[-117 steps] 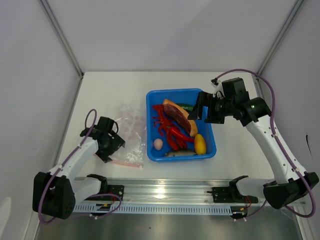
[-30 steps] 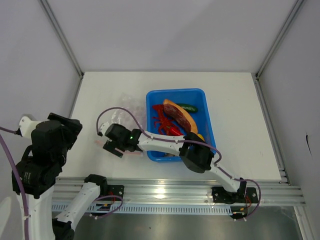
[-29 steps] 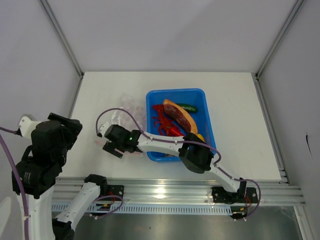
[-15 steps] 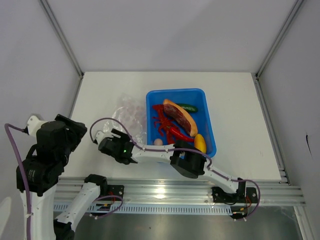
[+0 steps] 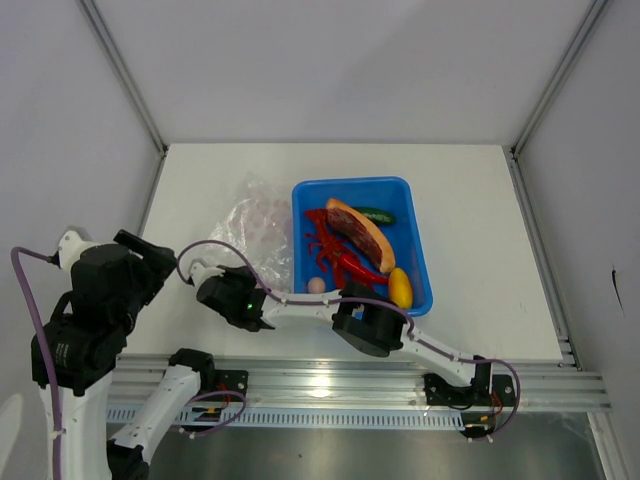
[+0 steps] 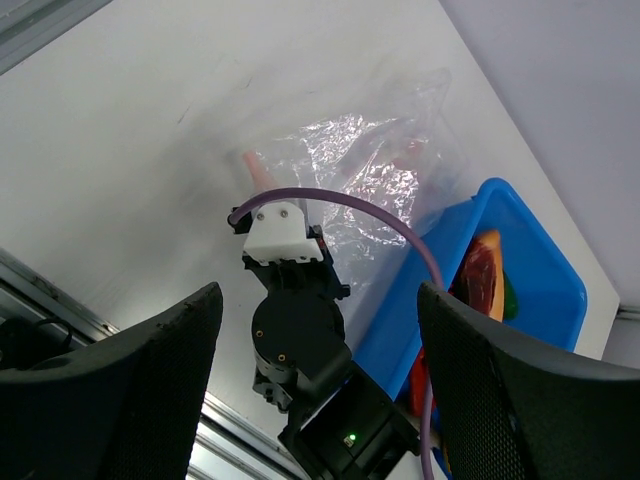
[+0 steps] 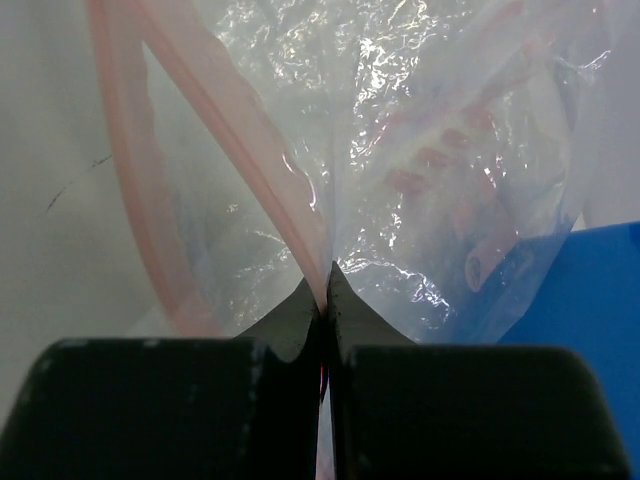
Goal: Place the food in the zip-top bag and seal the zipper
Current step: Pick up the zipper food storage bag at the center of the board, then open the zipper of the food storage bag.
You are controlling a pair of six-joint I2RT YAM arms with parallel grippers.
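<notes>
Zero toy foods bagged: brown steak slab (image 5: 358,230), red chilies (image 5: 325,250), yellow pepper (image 5: 400,288), pale egg (image 5: 317,286) all in blue rectangular plastic tub (image 5: 350,186) | crinkly clear zip-top bag (image 5: 262,215) on white table (image 5: 480,220), touching tub's left wall, unsealed | my right gripper (image 7: 326,275) clenched on pink-red zipper strip (image 7: 240,130) | left gripper (image 6: 315,300) spread wide, raised, empty

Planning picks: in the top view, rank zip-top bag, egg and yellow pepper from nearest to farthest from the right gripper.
1. zip-top bag, pinched in the right gripper.
2. egg, tub's near-left corner.
3. yellow pepper, tub's near-right corner.
</notes>
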